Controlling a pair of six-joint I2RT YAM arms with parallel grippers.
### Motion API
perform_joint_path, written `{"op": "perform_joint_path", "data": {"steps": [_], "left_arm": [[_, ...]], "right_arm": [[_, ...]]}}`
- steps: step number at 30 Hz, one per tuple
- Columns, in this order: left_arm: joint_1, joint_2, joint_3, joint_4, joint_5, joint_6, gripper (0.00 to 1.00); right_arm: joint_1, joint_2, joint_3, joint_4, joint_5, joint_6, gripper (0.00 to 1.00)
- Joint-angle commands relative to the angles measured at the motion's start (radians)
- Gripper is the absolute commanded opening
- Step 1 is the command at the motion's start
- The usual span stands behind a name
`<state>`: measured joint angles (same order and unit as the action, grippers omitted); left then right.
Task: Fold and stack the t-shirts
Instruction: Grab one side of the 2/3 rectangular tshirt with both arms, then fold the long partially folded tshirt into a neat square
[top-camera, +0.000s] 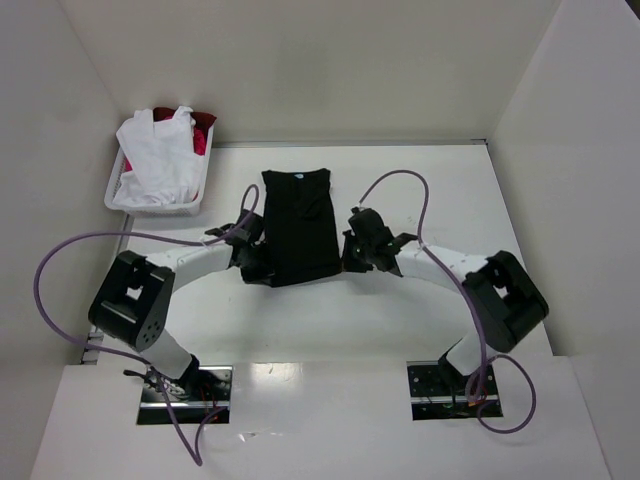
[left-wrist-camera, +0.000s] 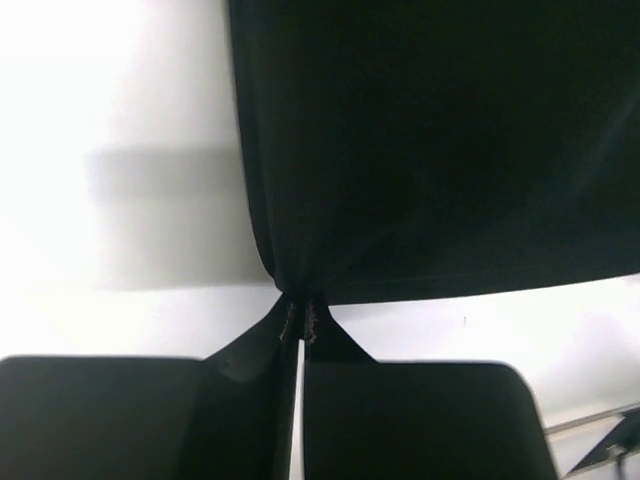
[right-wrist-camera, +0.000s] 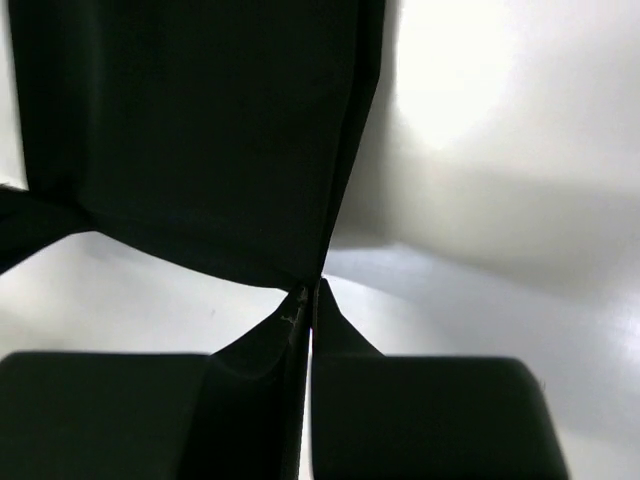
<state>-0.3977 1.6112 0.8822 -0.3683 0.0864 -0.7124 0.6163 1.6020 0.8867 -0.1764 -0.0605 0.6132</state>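
Note:
The black t-shirt (top-camera: 298, 222) lies folded into a narrow strip in the middle of the table, its light-blue neck label at the far end. My left gripper (top-camera: 256, 262) is shut on the shirt's near left corner (left-wrist-camera: 300, 270). My right gripper (top-camera: 346, 262) is shut on the shirt's near right corner (right-wrist-camera: 310, 275). Both near corners are lifted slightly off the table. A white t-shirt (top-camera: 160, 155) lies over a red one (top-camera: 200, 130) in the basket at the far left.
The white basket (top-camera: 128, 200) stands at the far left corner by the left wall. White walls enclose the table on the left, back and right. Purple cables loop from both arms.

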Motion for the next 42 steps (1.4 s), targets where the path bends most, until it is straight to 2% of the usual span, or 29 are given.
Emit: {"op": "perform_joint_path", "data": {"steps": [1,5,11,15,21,26,29,34,37,42], "left_arm": [[-0.094,-0.068,-0.014,-0.131,-0.111,-0.034,0.0],[-0.211,-0.146,-0.035,-0.193,-0.155,-0.117,0.0],[-0.351,-0.402,-0.115,-0.296,-0.194,-0.304,0.0],[-0.369,-0.56,-0.102,-0.366,-0.194,-0.326,0.0],[-0.369,-0.608,0.01,-0.458,-0.246,-0.314,0.0],[-0.33,-0.545,0.132,-0.459,-0.336,-0.247,0.0],[-0.27,-0.423,0.227,-0.437,-0.336,-0.159,0.0],[-0.19,-0.2,0.323,-0.373,-0.284,-0.04,0.0],[-0.104,-0.099,0.38,-0.342,-0.237,0.019,0.0],[0.012,0.08,0.504,-0.284,-0.157,0.112,0.0]], "right_arm": [[0.064,-0.132,-0.061,-0.002,0.054,0.031,0.0],[0.149,-0.258,-0.136,-0.037,0.116,0.101,0.0],[0.223,-0.534,-0.247,-0.126,0.154,0.177,0.0],[0.243,-0.68,-0.269,-0.198,0.163,0.209,0.0],[0.243,-0.726,-0.204,-0.253,0.254,0.2,0.0],[0.206,-0.61,-0.076,-0.233,0.33,0.119,0.0],[0.14,-0.522,-0.014,-0.189,0.318,0.071,0.0],[0.051,-0.413,0.078,-0.1,0.285,0.019,0.0],[-0.022,-0.329,0.115,-0.055,0.225,-0.009,0.0],[-0.046,-0.157,0.201,0.006,0.211,-0.047,0.01]]}}
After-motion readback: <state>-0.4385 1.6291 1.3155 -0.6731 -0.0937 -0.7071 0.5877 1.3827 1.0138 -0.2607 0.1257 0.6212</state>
